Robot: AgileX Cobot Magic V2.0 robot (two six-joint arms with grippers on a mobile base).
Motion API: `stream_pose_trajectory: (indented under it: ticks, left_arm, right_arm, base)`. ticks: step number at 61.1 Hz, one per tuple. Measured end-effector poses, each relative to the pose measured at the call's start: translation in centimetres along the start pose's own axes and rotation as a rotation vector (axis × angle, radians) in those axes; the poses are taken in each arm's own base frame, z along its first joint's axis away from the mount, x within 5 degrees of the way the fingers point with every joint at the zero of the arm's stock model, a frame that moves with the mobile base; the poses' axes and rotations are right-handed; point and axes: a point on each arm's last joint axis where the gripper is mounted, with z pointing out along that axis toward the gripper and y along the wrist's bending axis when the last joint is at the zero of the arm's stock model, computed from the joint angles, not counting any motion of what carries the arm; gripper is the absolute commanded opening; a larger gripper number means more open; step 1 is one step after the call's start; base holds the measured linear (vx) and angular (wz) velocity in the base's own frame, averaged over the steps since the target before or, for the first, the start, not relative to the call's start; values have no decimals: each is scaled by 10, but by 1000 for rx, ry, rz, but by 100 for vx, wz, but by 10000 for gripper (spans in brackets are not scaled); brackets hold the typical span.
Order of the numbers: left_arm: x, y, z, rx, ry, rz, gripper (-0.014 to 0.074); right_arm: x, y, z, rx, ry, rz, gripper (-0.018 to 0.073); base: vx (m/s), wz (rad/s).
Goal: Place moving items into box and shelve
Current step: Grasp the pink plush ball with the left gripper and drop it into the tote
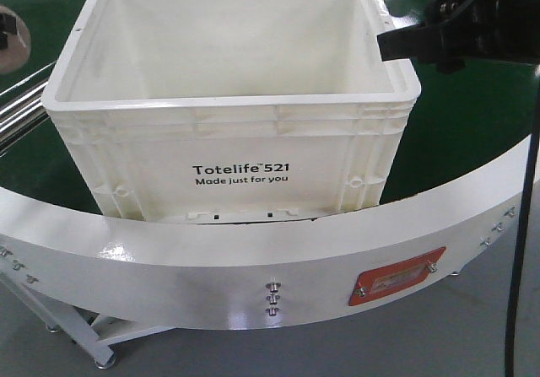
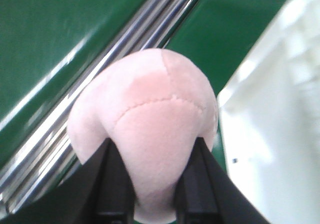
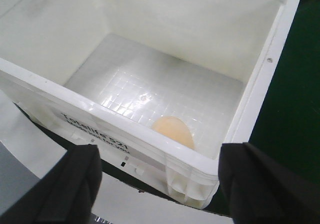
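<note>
green surface (image 1: 472, 132), white curved rail (image 1: 211, 250), red plate (image 1: 396, 276)

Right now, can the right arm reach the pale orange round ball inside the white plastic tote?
Probably yes: right gripper hangs open near the open-topped tote; nothing covers the ball.

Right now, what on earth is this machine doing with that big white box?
A two-armed robot is packing soft balls into the white box. Its left tool is clamped on a pink plush ball, held just outside the box wall above the green surface. Its right tool is open and empty, hovering by the box's rim. A peach-coloured ball already lies on the box floor, so one is in and one is not yet.
</note>
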Motion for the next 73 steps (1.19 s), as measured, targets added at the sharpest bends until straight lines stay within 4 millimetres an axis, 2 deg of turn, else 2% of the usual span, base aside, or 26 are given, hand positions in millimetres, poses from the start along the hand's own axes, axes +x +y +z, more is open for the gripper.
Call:
stream_pose_trajectory:
  ticks: [7,13,17,22,30,36,41,47,53,60,73]
  left_arm:
    - [-13,-27,-41,45,-111,61,217]
    - [-18,-49,-68,102,-182,85,217]
    - [-20,-63,-77,150,-207,96,218]
    - [-19,-79,-79,205,-214,130,218]
    - [-16,-105,-67,295,-189,204,222]
    - [-11,-122,-49,346,-151,264,252]
    - [-6,-134,-35,373,-121,319,316]
    - [0,-145,-20,399,-87,367,435]
    - [3,-148,-10,406,-67,373,533]
    - [2,-149,-7,403,-75,368,596]
    - [1,-149,-7,399,-89,361,588]
  right_arm:
    - [0,0,0,1,-3,0,532]
    - [-1,0,3,0,1,1,532]
    - [-1,-1,8,-1,12,2,532]
    - [-1,-1,13,-2,25,3,532]
    - [-1,-2,19,-3,36,4,532]
    - [-2,-2,20,-3,36,4,532]
    - [-2,-2,20,-3,35,4,532]
    - [-2,-2,20,-3,35,4,532]
    - [-1,-2,20,-3,37,4,532]
    - [0,-2,20,-5,51,4,532]
    - [0,-2,20,-6,57,4,532]
  base:
    - [0,0]
    - [0,0]
    - [0,0]
    - [0,0]
    - [0,0]
    - [0,0]
    - [0,0]
    - [0,0]
    - [0,0]
    - [0,0]
    - [0,0]
